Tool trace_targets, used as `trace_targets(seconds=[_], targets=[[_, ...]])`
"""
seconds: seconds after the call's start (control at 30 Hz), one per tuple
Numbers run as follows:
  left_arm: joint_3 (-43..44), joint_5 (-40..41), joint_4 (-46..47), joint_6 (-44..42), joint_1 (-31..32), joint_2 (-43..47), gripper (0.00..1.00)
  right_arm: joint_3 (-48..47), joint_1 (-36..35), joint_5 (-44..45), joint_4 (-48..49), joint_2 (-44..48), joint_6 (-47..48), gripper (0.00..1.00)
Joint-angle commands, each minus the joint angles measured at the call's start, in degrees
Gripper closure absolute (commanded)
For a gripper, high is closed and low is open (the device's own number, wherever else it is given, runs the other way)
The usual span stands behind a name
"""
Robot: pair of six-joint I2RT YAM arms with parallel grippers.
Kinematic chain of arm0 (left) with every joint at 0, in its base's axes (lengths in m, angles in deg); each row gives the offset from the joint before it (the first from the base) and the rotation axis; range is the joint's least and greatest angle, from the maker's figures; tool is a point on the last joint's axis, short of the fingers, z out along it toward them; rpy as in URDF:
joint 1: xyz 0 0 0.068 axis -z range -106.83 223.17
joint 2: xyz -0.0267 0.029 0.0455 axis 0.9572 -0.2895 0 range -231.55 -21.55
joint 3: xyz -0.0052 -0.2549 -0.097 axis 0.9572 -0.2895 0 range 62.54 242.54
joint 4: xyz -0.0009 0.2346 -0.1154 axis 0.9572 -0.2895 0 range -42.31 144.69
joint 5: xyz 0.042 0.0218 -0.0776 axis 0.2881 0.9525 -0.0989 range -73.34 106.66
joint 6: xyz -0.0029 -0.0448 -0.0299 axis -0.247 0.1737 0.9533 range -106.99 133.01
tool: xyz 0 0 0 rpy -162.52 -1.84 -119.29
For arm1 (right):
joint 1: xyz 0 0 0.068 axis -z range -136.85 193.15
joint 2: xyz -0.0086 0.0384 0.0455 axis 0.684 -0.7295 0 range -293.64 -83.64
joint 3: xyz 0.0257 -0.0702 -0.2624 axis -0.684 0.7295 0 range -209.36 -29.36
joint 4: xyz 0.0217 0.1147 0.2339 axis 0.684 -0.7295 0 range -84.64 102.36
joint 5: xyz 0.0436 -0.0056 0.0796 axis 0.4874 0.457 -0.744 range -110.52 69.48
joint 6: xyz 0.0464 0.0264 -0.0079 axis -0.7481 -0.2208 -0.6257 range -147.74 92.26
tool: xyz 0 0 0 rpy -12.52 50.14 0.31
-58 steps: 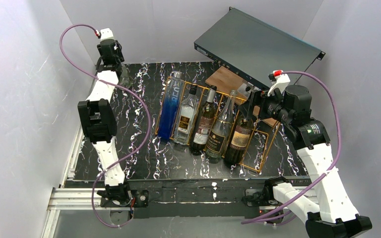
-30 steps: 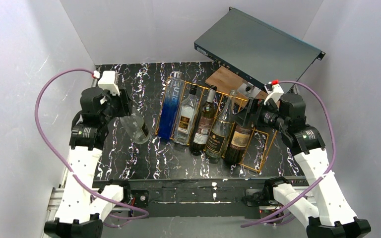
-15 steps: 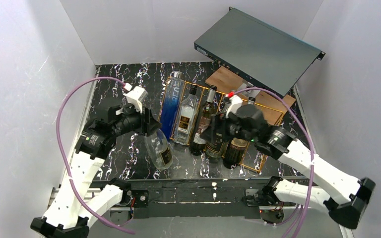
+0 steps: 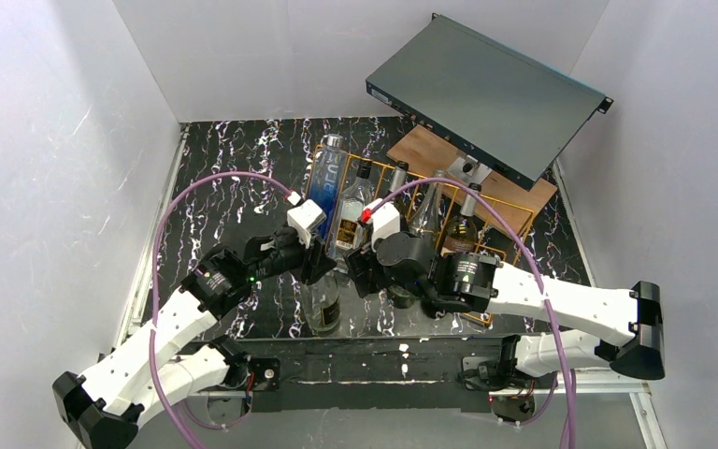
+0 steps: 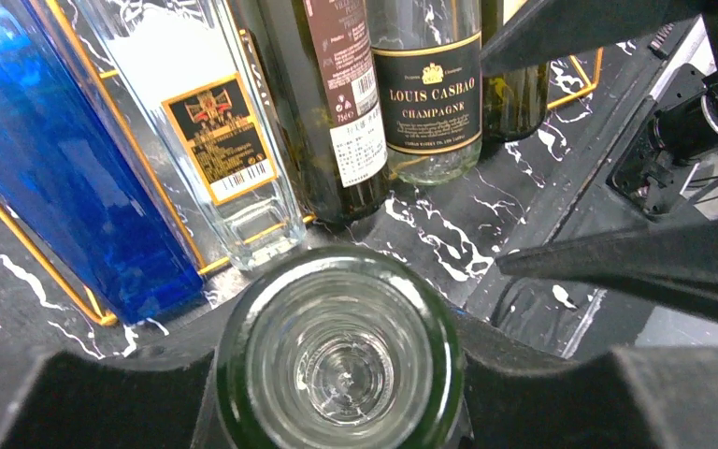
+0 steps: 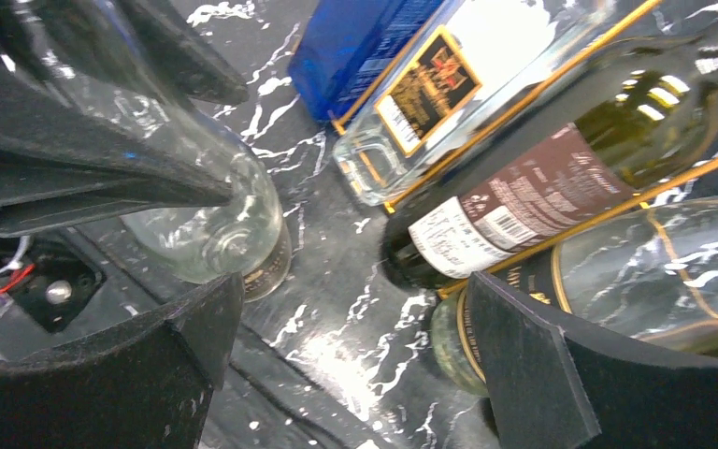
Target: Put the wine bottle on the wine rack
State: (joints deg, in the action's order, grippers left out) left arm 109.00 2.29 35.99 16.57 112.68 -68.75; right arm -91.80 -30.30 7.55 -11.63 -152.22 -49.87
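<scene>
I have the bottle clenched in the left gripper, near the table's front edge, in front of the rack's left end. I can't tell whether its base touches down. The right gripper is spread empty beside it, and its arm hides the rack's front.

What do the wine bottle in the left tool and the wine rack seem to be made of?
The wine bottle looks like clear, glossy glass: one can see through its thick base, and its rim carries bright highlights. The wine rack seems to be thin metal wire with a shiny orange-gold finish; whether that is paint or plating, I cannot tell.
</scene>
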Motion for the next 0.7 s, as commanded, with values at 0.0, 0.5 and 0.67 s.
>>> trace_targets(seconds=[0.0, 0.5, 0.67], targets=[[0.2, 0.1, 11.2, -2.3, 0.2, 2.7, 1.0, -1.2, -0.3, 7.4, 1.1, 1.8, 4.1, 0.01], [-3.7, -4.0, 17.0, -0.7, 0.3, 3.7, 1.0, 7.5, -0.3, 7.6, 6.9, 10.3, 1.3, 0.02], [-2.6, -5.3, 15.0, -1.5, 0.3, 2.3, 0.98, 7.5, -0.3, 6.8, 5.9, 10.1, 0.3, 0.02]])
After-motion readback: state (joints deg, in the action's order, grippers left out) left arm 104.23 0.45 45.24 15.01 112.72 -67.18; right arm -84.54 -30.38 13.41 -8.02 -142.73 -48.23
